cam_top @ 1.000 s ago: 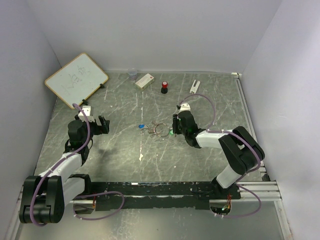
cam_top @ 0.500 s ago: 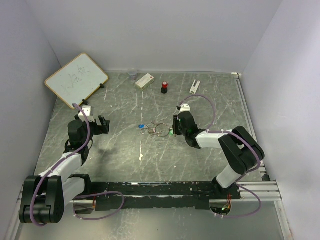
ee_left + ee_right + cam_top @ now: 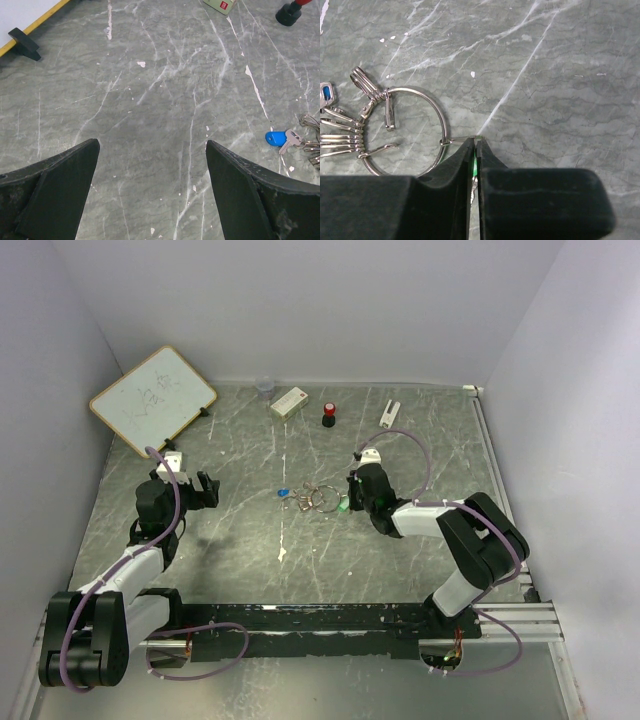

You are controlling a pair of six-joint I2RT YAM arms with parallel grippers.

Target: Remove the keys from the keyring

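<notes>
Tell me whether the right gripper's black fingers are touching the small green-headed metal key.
Touching. The right wrist view shows the right gripper shut on the green-headed key, a green sliver pinched between its fingers with no gap.

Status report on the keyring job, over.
Left gripper open, off to the side. Right gripper shut on green key, seemingly linked to the keyring. Blue key at its far side. Nothing in the way.

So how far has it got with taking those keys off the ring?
Nothing looks done: every key seems attached to the keyring, the blue key included. In hand: the right gripper is shut on the green key beside the ring. The left gripper hangs open, off to the side. All keys remain.
</notes>
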